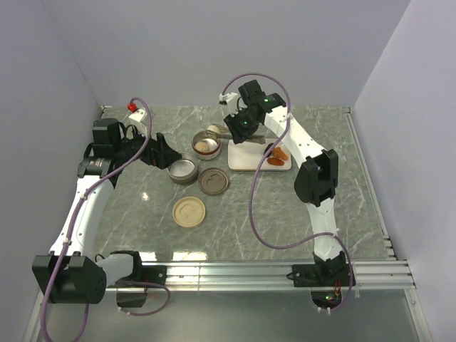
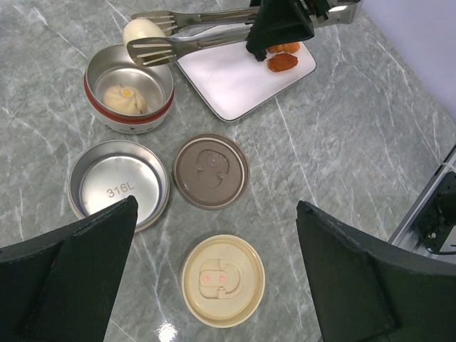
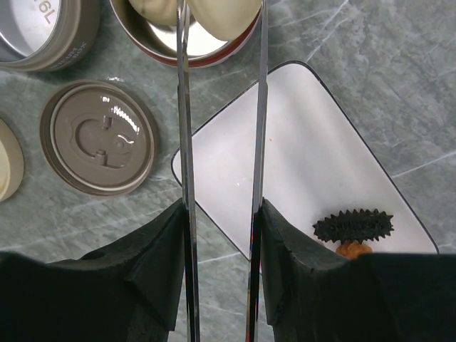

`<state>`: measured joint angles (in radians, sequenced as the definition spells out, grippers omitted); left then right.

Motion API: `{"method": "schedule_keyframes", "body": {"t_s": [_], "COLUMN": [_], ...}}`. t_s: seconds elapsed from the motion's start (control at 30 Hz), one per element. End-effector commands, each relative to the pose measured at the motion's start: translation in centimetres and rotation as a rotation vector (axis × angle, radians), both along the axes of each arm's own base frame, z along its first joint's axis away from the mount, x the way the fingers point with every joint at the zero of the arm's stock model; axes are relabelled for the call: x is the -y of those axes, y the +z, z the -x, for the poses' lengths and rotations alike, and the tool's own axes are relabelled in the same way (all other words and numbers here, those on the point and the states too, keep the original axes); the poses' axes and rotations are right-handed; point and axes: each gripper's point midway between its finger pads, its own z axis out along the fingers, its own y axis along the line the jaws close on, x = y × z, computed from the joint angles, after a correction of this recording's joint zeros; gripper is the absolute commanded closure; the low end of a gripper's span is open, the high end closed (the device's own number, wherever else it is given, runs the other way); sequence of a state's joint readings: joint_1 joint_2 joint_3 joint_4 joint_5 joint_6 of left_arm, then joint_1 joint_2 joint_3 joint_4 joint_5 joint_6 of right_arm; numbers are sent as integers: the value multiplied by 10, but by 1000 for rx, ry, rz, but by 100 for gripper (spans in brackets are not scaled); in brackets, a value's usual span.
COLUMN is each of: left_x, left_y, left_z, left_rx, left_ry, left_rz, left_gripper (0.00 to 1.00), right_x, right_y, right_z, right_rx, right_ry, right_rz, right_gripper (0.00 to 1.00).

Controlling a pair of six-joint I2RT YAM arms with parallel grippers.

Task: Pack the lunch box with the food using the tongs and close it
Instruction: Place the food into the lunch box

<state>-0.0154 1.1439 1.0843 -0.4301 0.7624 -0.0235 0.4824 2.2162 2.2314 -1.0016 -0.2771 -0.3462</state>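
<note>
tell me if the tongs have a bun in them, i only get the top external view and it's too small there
Observer: Yes. The left wrist view shows a pale bun between the tips of the tongs, at the far rim of the red-banded bowl.
Operator: anything inside that bowl
Observer: One other bun sits on its floor.
Operator: what's on the plate
Observer: The right wrist view shows a black spiky lump on the white plate, with an orange piece right beside it.
</note>
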Motion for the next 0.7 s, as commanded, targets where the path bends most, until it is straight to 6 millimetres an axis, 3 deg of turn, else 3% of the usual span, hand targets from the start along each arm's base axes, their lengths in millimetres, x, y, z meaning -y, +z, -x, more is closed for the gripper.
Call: {"method": "schedule_keyframes", "body": {"t_s": [0.0,0.2,0.67], "left_x": [1,0,-1], "left_y": [22,19,20], "left_z": [-3,-2,-3], "left_rx": [65,64,61], "left_ry": [-3,0,-1], "left_rz": [12,9,2], "left_gripper": [1,0,1], "right_x": [-13,-18,-20], "right_y": [12,12,8], "right_z": [-6,-4,-3], "right_rx": [48,41,41], "right_ry": [5,6,3], "right_rz": [-36,-47,-29], "right_gripper": [54,53,37]}}
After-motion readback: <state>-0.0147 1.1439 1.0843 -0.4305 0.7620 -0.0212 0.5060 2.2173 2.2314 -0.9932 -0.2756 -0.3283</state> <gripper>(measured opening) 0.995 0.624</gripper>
